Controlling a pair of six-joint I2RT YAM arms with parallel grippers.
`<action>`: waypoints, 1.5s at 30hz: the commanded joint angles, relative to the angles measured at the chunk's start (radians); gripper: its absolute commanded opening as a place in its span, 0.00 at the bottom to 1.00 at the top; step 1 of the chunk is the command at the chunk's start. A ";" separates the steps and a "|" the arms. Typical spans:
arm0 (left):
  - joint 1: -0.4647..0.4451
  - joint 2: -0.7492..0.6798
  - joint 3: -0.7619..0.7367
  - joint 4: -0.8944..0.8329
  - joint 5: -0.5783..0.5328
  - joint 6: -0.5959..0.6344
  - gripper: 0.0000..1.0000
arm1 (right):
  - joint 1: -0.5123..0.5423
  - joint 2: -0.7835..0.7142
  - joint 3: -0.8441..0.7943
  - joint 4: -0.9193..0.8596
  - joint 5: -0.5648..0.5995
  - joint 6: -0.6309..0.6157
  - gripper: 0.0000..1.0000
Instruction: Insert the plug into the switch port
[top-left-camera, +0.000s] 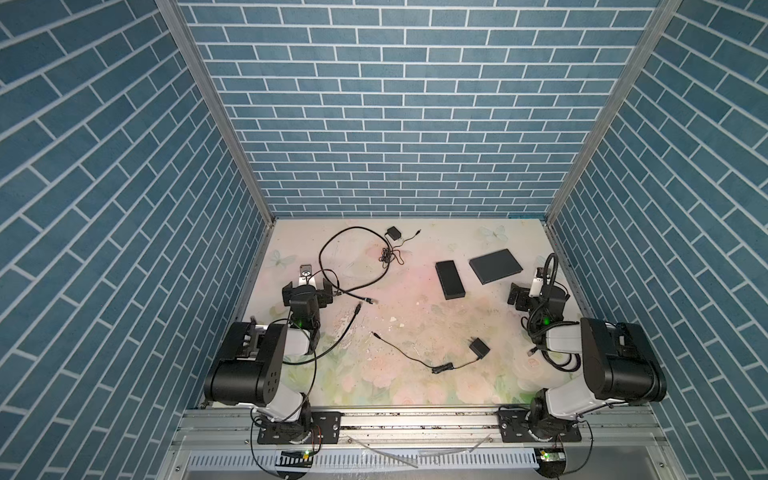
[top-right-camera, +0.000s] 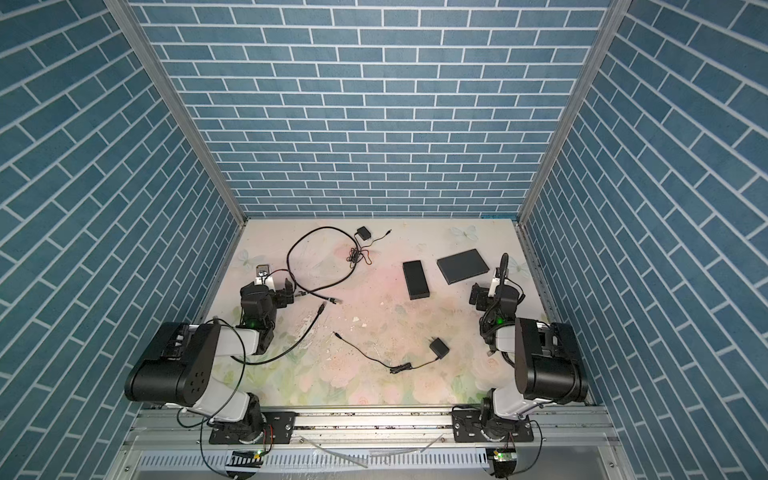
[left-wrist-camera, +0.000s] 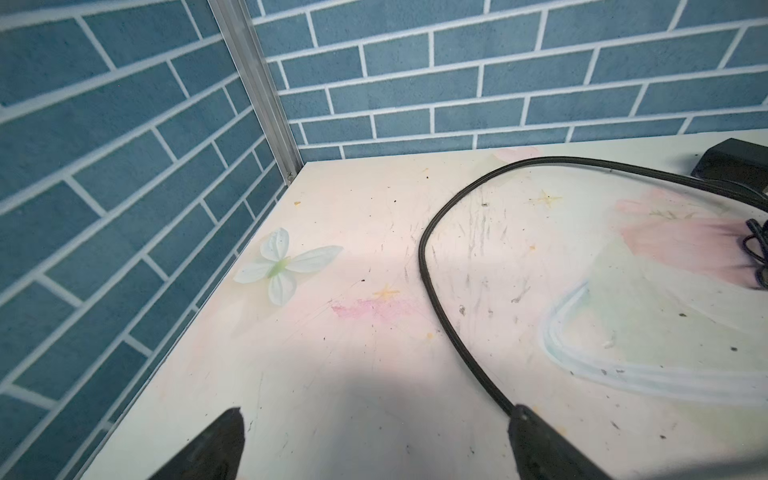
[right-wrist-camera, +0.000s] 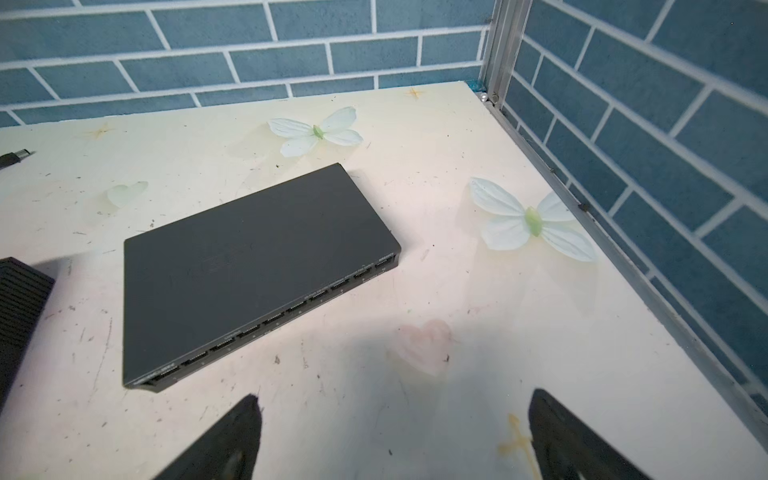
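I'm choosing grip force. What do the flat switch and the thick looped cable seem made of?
Flat switch: matte dark grey casing, plastic or painted metal; dull even sheen, rounded corners, cannot tell which. Thick looped cable: flexible black jacket, likely rubber or PVC, matte; it lies in smooth curves.

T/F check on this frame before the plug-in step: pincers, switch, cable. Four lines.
1. The left pincer and right pincer are both open and empty. True.
2. A plug already sits in the switch. False: nothing is plugged into it.
3. The switch lies flat on the table, on the right pincer's side. True.
4. The thick black cable is draped over the switch. False: it loops on the table on the left pincer's side, apart from the switch.
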 joint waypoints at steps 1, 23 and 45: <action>0.002 0.004 0.015 -0.014 0.009 0.009 1.00 | 0.005 0.003 0.035 0.004 -0.008 -0.015 0.99; 0.002 0.005 0.018 -0.019 0.021 0.011 1.00 | 0.005 0.003 0.036 0.005 -0.011 -0.016 0.99; -0.037 -0.138 0.521 -1.028 -0.161 -0.267 1.00 | 0.448 -0.224 0.353 -0.687 -0.449 -0.078 0.81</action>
